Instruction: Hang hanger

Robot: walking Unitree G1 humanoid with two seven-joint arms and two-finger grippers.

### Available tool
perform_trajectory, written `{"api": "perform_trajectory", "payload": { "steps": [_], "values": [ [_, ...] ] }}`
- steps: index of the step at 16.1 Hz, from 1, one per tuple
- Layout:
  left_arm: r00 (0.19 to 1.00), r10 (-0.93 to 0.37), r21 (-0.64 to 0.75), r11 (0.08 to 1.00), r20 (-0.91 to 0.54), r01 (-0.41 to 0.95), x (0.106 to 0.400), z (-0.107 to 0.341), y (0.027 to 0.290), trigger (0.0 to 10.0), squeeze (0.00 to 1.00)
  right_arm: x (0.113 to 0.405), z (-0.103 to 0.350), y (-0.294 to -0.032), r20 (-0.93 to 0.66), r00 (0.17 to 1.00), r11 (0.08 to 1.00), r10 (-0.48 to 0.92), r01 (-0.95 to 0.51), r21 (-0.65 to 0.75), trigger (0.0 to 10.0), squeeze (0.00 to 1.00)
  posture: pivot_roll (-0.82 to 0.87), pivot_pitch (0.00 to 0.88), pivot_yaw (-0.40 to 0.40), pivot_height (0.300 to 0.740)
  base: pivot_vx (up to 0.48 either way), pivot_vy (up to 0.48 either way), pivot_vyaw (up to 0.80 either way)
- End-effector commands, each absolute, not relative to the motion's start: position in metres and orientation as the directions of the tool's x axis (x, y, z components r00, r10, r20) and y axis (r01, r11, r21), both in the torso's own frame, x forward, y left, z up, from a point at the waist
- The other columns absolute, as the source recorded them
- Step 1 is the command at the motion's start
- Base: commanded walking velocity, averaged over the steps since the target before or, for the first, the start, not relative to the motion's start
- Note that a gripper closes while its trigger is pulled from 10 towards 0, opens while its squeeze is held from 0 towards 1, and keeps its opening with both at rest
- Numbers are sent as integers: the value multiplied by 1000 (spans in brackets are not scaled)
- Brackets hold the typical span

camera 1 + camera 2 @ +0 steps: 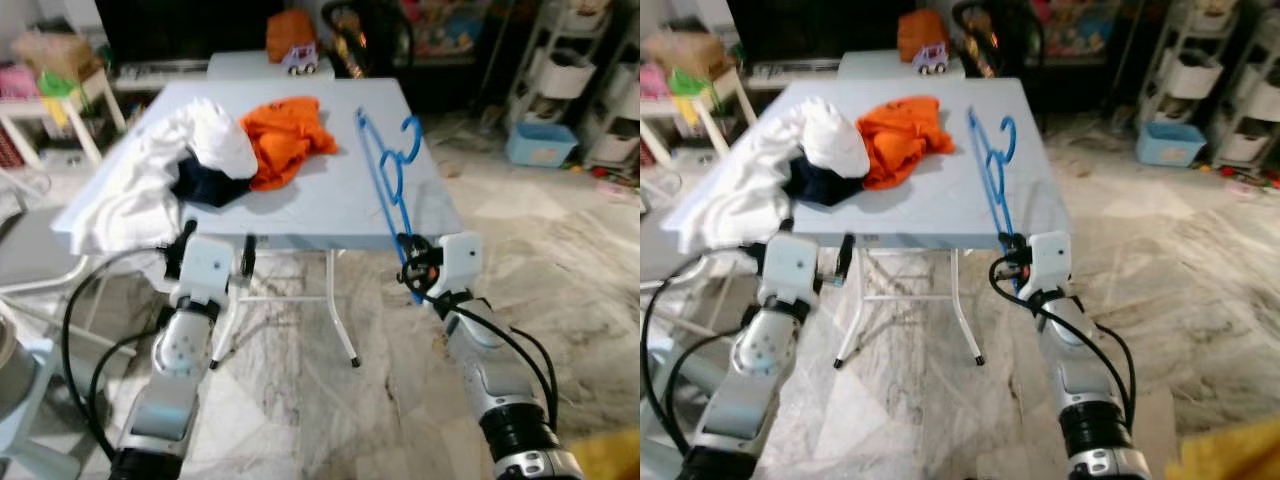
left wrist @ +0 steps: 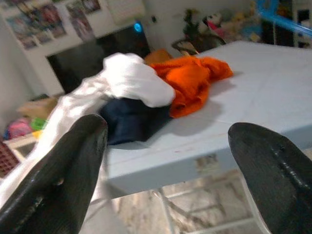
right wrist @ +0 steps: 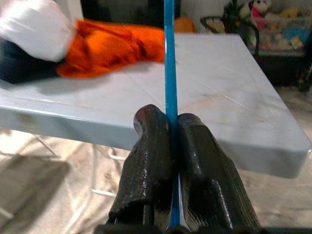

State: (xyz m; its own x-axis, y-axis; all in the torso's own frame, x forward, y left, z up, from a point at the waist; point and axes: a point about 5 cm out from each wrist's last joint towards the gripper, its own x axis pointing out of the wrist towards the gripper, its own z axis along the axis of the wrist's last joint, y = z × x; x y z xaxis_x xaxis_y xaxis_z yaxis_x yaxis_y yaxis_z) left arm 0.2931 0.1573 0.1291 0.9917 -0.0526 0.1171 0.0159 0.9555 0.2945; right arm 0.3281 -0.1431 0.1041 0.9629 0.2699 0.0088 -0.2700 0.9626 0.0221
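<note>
A thin blue hanger (image 1: 385,170) is held in the air above the right side of the light blue folding table (image 1: 330,200), its hook toward the far end and its near end sticking out past the front edge. My right gripper (image 1: 408,262) is shut on that near end just off the table edge; in the right wrist view the blue hanger (image 3: 169,73) runs up between the pressed black fingers (image 3: 146,161). My left gripper (image 1: 214,252) is open, held in front of the table's front edge near the clothes, its two fingers (image 2: 53,180) wide apart with nothing between them.
A heap of white cloth (image 1: 160,170), a dark garment (image 1: 205,185) and an orange garment (image 1: 290,135) covers the table's left and middle. A toy car (image 1: 300,60) sits behind. White shelf carts (image 1: 580,70) and a blue bin (image 1: 540,143) stand at the right; marble floor lies below.
</note>
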Motion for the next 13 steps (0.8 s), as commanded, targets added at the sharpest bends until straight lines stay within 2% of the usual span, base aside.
{"api": "perform_trajectory", "payload": {
  "steps": [1, 2, 7, 13],
  "values": [
    [993, -26, 265, 964, 111, -4, 295, 129, 160, 10000, 0, 331, 110, -141, 27, 961, 961, 277, -277, 16, 10000, 0, -103, 0, 9, 740, 0, 0, 0],
    [994, -22, 257, 966, 110, -7, 295, 129, 160, 10000, 0, 331, 110, -140, 27, 960, 961, 277, -278, 17, 10000, 0, -99, 0, 9, 740, 0, 0, 0],
    [994, -14, 254, 967, 105, -13, 295, 128, 159, 10000, 0, 328, 108, -136, 25, 955, 955, 297, -297, 13, 10000, 0, -94, 0, 7, 740, 0, 389, 0],
    [995, -17, 256, 967, 101, -9, 296, 128, 157, 10000, 0, 329, 109, -135, 30, 954, 954, 297, -298, 13, 10000, 0, -96, 0, 10, 740, 0, 472, 599]
  ]
}}
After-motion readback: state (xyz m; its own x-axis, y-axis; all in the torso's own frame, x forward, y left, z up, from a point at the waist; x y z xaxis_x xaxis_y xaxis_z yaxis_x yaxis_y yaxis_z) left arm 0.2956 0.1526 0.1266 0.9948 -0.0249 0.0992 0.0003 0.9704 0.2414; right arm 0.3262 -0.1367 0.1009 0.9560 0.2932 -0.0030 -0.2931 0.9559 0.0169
